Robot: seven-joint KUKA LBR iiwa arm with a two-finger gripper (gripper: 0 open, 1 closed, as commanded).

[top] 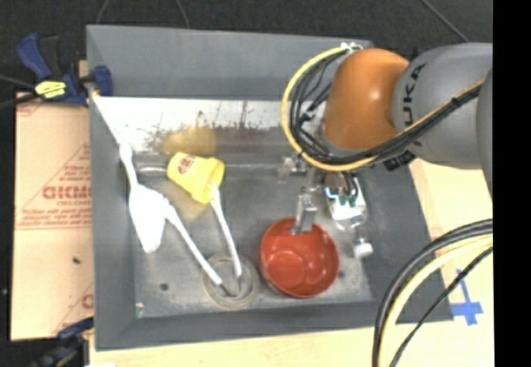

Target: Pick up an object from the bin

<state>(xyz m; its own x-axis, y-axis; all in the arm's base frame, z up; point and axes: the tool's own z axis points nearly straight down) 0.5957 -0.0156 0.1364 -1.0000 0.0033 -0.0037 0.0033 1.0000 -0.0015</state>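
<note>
Hanging at the red bowl (300,264), just over its rim on the side away from the viewer, the gripper (309,214) is seen. Whether it is open or closed cannot be told. The bowl lies below it, slightly nearer the viewer. A yellow cup (196,173) is well left of the bowl.

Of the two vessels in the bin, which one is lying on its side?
The yellow cup, toward the back left. The red bowl stands upright, mouth up, by the gripper.
</note>
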